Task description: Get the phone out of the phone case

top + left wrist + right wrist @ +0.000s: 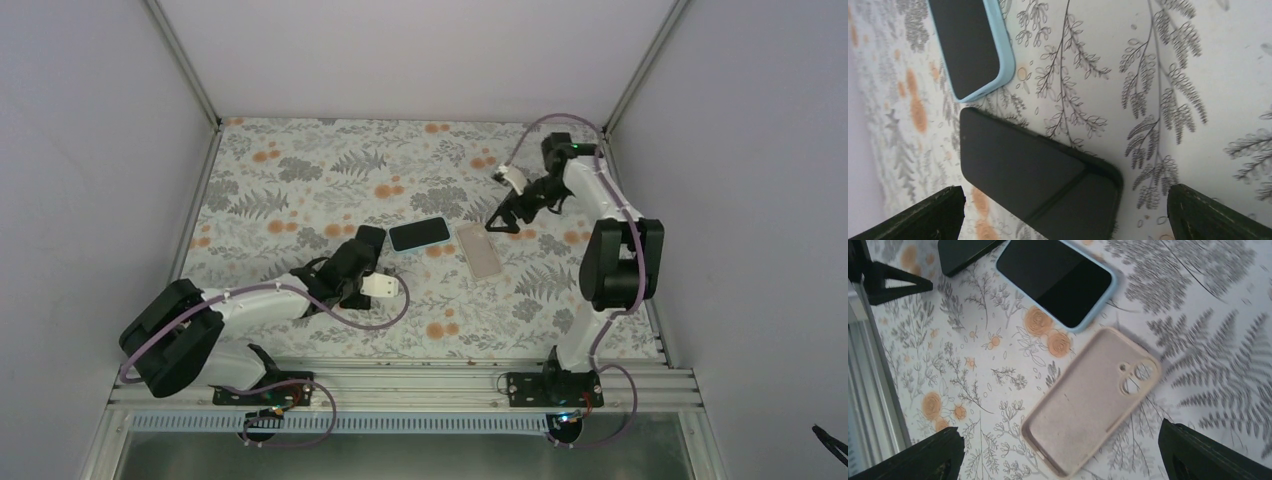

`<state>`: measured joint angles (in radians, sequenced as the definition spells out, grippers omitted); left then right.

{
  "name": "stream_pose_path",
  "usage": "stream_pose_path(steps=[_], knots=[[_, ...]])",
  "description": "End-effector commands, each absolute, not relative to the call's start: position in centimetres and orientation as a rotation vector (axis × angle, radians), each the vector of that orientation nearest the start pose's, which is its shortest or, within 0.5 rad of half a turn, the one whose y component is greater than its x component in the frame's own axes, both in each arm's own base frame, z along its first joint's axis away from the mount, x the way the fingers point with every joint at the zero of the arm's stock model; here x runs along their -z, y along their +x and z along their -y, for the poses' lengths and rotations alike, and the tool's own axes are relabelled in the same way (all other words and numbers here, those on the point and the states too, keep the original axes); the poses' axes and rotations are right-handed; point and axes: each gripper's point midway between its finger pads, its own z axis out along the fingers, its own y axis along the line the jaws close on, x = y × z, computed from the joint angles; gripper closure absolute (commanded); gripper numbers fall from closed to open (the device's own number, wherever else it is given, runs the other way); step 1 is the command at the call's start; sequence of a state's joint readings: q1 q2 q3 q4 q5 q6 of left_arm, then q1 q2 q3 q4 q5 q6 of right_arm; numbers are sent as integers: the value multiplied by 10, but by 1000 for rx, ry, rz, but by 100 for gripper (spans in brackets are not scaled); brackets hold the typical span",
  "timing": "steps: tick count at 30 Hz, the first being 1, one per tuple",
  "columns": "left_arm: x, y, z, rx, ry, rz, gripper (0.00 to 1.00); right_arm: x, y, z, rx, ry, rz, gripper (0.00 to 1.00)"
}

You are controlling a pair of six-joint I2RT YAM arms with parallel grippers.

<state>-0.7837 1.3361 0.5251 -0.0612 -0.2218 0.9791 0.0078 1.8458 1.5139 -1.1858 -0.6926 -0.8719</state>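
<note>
In the top view the phone [419, 234] is seen lying flat, screen up, near the middle of the frame. The beige case [478, 250] lies just to its right, apart from it. In the right wrist view the case is shown empty at lower centre, its inner face and camera cut-out exposed, while the phone lies at the upper middle. A pale blue rim [1112, 287] is seen round the phone; whether it is the phone's own body or a second cover cannot be told. A dark flat slab [1033, 175] lies just beside the phone's other end, at lower centre of the left wrist view.

The left gripper [1064, 200] is poised over that slab, its fingers [923, 220] spread wide with nothing gripped. The right gripper [505, 218], right of centre in the top view, is likewise spread and empty.

As far as the beige case goes, the separation is judged done, and nothing is left to let go of. Next, both grippers would need to be closed, the left on the dark slab and the right on the beige case.
</note>
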Motion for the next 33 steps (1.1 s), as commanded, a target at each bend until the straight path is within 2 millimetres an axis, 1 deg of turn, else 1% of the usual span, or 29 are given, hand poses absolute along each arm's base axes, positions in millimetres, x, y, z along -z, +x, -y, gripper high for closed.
stream_pose_path(steps=[1,3,4,6,8,9,12,14,15,16,17,18,19,20,21,22,24,25,26,29,32,33], knots=[[-36,232,202,-213,1931,-1764,0,-138,355,-133,-685,-1375,-2360,1],[-39,231,203,-197,1929,-1782,0,-135,353,-141,-678,-1416,-2358,0],[-45,233,206,-191,1917,-1781,0,-131,350,-147,-666,-1447,-2360,1],[-68,240,213,-167,1864,-1766,0,-122,348,-154,-638,-1468,-2377,3],[-96,251,221,-136,1804,-1754,0,-115,341,-162,-663,-1481,-2387,10],[-111,258,224,-123,1766,-1750,0,-112,336,-167,-685,-1489,-2388,18],[-147,278,234,-75,1676,-1724,10,-107,322,-183,-750,-1496,-2383,39],[-159,290,240,-58,1649,-1716,20,-102,311,-193,-790,-1501,-2381,53],[-163,296,245,-47,1636,-1714,29,-99,306,-198,-799,-1507,-2382,59],[-165,304,249,-38,1617,-1718,44,-96,302,-202,-813,-1509,-2385,66],[-163,311,253,-22,1604,-1725,61,-91,297,-207,-839,-1507,-2393,77],[-158,319,256,-24,1597,-1734,77,-90,297,-213,-853,-1502,-2386,87],[-150,327,259,-28,1594,-1753,90,-89,296,-218,-877,-1495,-2380,93],[-143,333,264,-20,1592,-1766,97,-88,296,-222,-904,-1491,-2370,96],[-137,340,268,-18,1590,-1772,98,-88,296,-226,-929,-1484,-2361,96],[-126,346,271,-25,1598,-1784,98,-88,297,-229,-949,-1474,-2353,97],[-110,364,275,-75,1581,-1807,98,-83,297,-235,-983,-1469,-2357,97],[-103,374,276,-98,1566,-1822,98,-79,298,-236,-989,-1466,-2369,97],[-93,396,276,-116,1503,-1871,98,-67,300,-239,-1003,-1456,-2402,97],[-95,419,268,-152,1402,-1891,98,-55,300,-243,-1039,-1438,-2438,96],[-103,431,262,-174,1343,-1876,98,-48,297,-246,-1072,-1427,-2455,96],[-100,433,261,-178,1343,-1880,98,-45,297,-248,-1076,-1425,-2460,96]])
